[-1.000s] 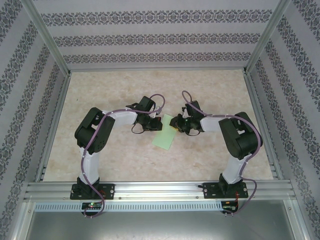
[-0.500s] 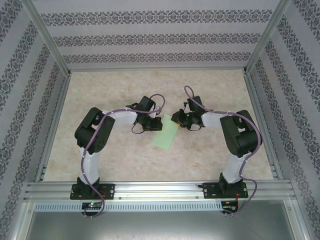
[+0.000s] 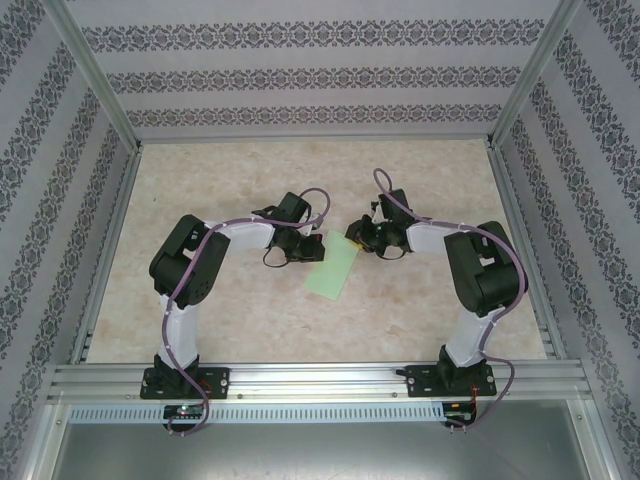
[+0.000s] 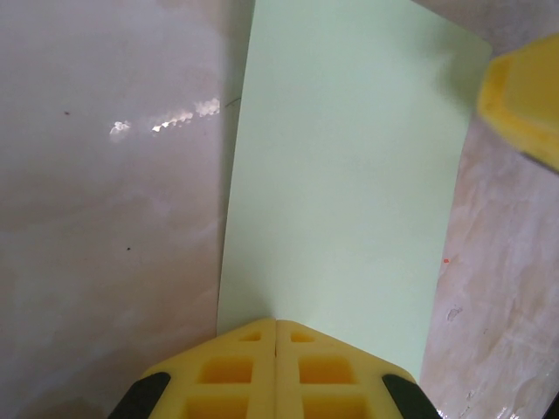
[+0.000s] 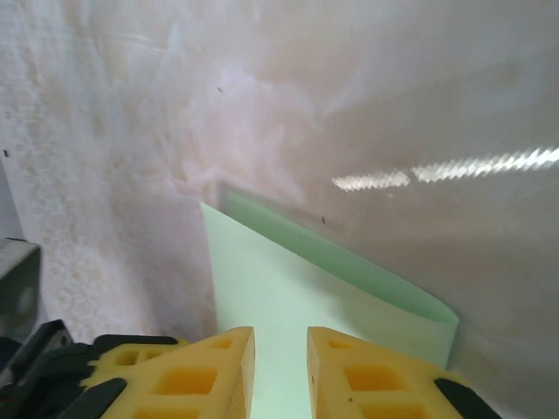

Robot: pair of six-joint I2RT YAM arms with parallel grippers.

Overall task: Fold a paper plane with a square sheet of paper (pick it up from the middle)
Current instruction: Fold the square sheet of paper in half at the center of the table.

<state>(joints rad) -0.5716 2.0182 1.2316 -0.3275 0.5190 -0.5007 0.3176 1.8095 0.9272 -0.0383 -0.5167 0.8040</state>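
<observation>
Paper sheet, folded pale green, is lying flat on the counter. I'm seeing my left pincer sitting closed at its 10 o'clock edge, my right pincer standing slightly parted at 1 o'clock.

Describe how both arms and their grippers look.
Both the left arm and the right arm have white links, bulky black joint housings and a purple cable looping along them. The left gripper and the right gripper carry blunt yellow fingers moulded with rectangular pockets, on black mounts.
</observation>
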